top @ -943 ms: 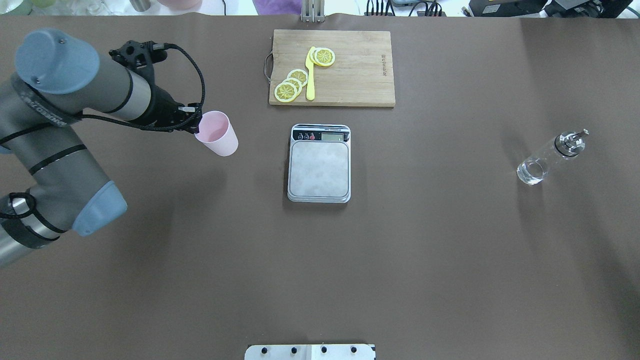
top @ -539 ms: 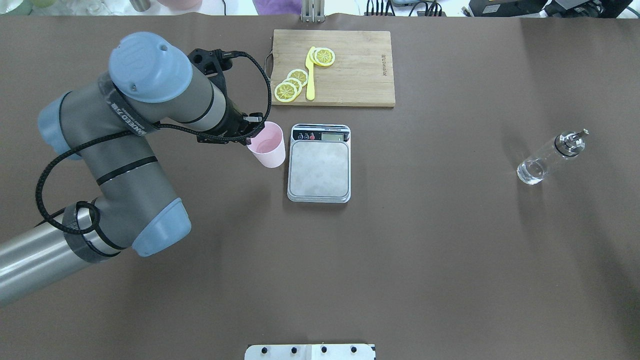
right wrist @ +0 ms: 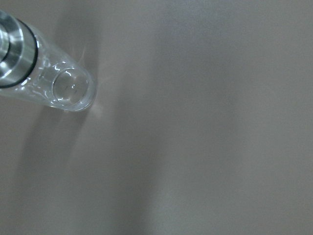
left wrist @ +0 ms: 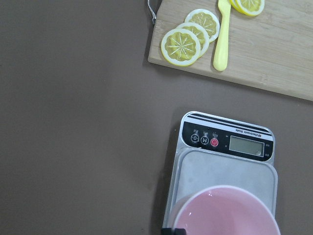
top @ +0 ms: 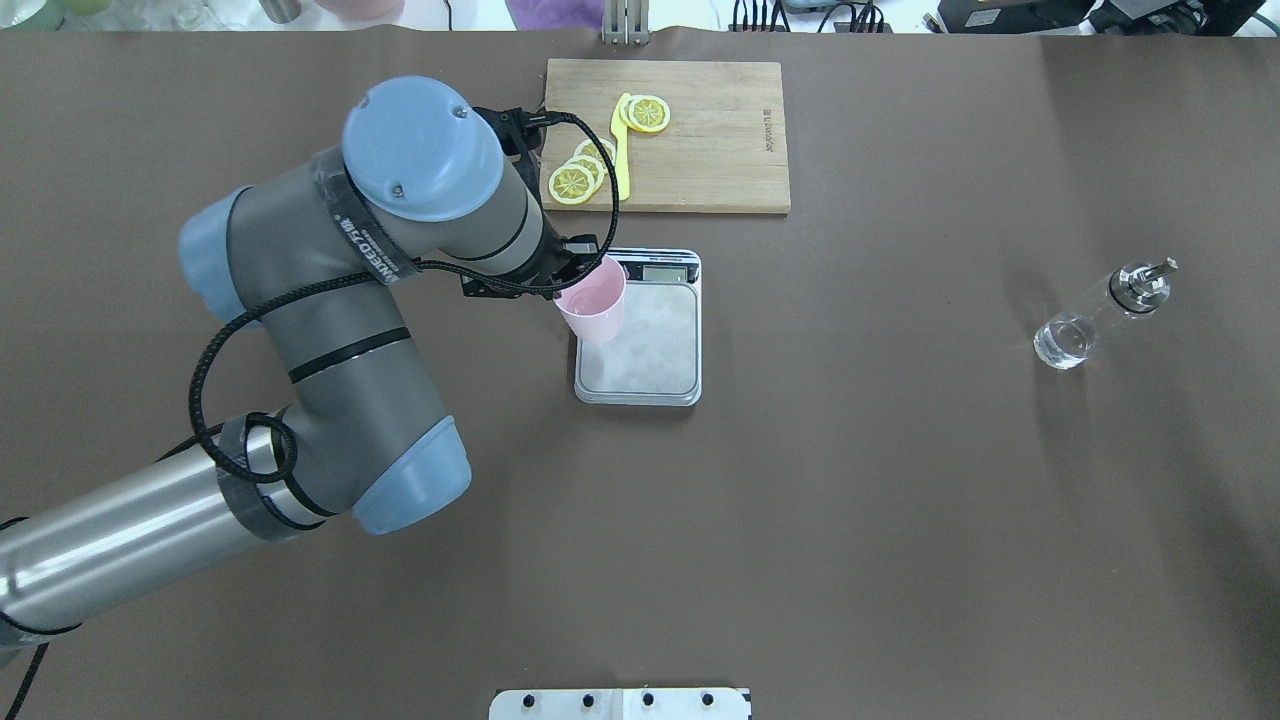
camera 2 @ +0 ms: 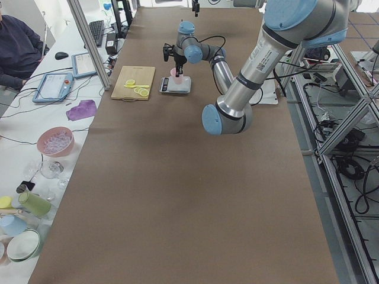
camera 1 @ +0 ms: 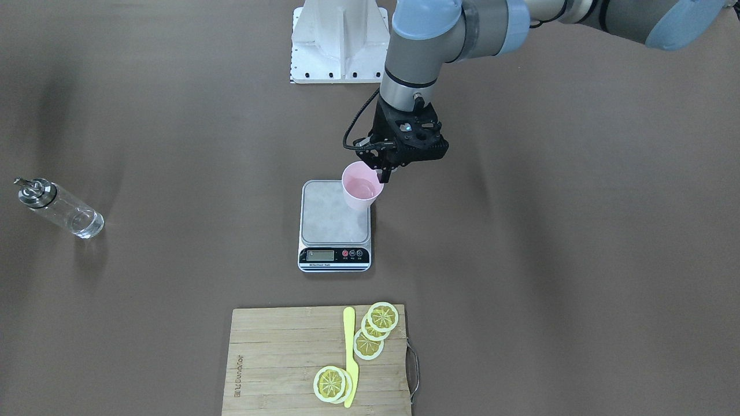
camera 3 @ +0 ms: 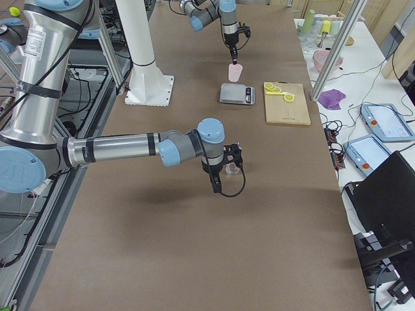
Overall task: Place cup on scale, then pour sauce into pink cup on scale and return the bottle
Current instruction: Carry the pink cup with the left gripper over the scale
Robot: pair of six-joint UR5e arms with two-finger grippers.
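**Pink cup hanging over the scale, bottle waiting near the right edge**

So here's what we're looking at. The left tool [camera 1: 384,173] is clamped on the rim of the cup [camera 1: 362,192], pinching the side of the rim that faces the bench's left edge. The cup is hanging roughly upright with its mouth up, and it's overlapping the left side of the scale [top: 650,345] rather than the middle of the platform. From the left wrist view we're seeing the pink rim covering the near part of the steel plate, with the black button strip beyond it. The base isn't actually touching the platform.

The scale is lying around the middle of the bench [top: 850,500], a bit toward the far edge. Just beyond it, right up against the far edge, the bamboo cutting board [camera 1: 277,358] is carrying some lemon slices [camera 1: 370,332] and a yellow knife [camera 1: 349,352].

The bottle [top: 1095,318] is standing by itself toward the right edge, well apart from the scale, metal spout on top.

The right tool [camera 3: 228,167] is showing up only in the two side views, close to the bottle, and we can't tell if its fingers are apart or together.
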